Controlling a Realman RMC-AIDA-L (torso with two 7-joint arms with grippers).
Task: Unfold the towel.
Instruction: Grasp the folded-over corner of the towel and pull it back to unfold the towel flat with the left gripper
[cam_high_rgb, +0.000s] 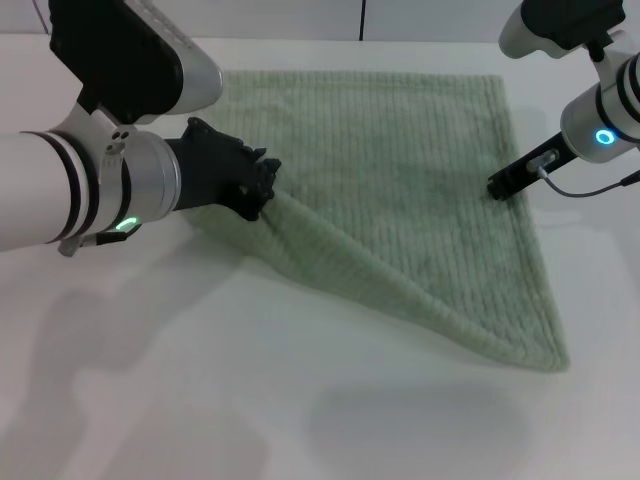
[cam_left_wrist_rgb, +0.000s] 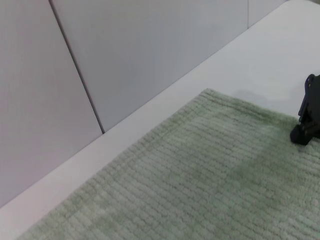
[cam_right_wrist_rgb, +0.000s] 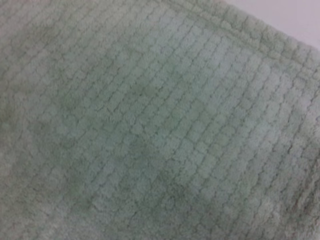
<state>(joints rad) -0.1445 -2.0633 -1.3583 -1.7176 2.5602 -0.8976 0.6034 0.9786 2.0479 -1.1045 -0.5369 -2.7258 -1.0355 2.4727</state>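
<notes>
The left claw (cam_high_rgb: 262, 188) is closed on a raised corner of the towel (cam_high_rgb: 400, 190), which lies across the white desk (cam_high_rgb: 200, 400). The right claw (cam_high_rgb: 499, 187) presses the towel's right edge; its opening cannot be determined.

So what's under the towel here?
The white table shows all around the towel, which lies on it. The left pincer lifts one towel edge; the raised fold hides what is beneath. The right pincer rests at its right edge.
</notes>
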